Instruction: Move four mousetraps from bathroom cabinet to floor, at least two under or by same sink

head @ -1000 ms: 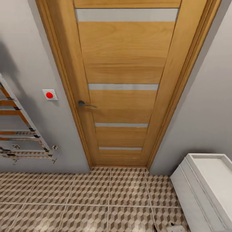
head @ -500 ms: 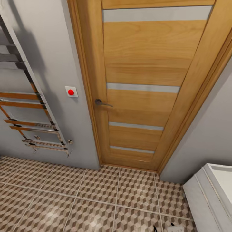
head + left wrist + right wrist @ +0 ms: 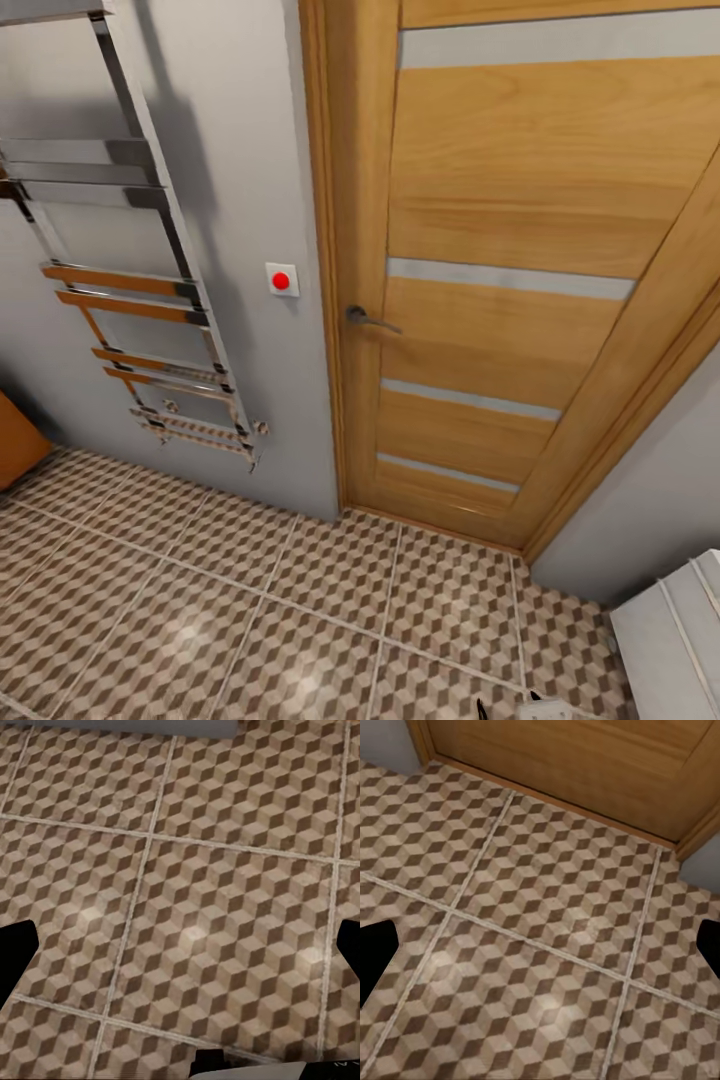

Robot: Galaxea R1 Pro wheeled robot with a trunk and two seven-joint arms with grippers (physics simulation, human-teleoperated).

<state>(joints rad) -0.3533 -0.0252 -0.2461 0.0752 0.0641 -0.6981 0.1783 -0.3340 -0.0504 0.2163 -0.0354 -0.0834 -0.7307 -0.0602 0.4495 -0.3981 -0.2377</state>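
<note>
Facing a wooden door [image 3: 500, 300] with a lever handle [image 3: 365, 318], set in a grey wall [image 3: 290, 150]. Left of it, a small white switch with a red button [image 3: 282, 279]; farther left, a chrome towel rail [image 3: 150, 300] fixed to the same wall. At the lower right corner of the head frame, a white edge of the sink [image 3: 670, 640] vanity.

At the far left edge of the head frame, low against the wall, an orange-brown wooden corner [image 3: 15, 440]: probably the cabinet, so probably where the mousetraps are, though no drawer or trap can be made out. Long axis of any trap: cannot tell.

Both wrist views looking down on the bathroom floor [image 3: 195, 870], with cube-patterned tiles and pale grout. Left jaws spread wide, dark tips at opposite edges of that frame, nothing between but tile. Right jaws likewise wide apart and holding nothing, above tile near the door's threshold [image 3: 555, 799].

Deciding relation: cabinet off to the left of both jaws and well apart from them, out of reach as judged. Left arm likely the nearer one. Turn leftward and an approach needed before any drawer pull; still at the travelling stage, no trap yet on the floor.
</note>
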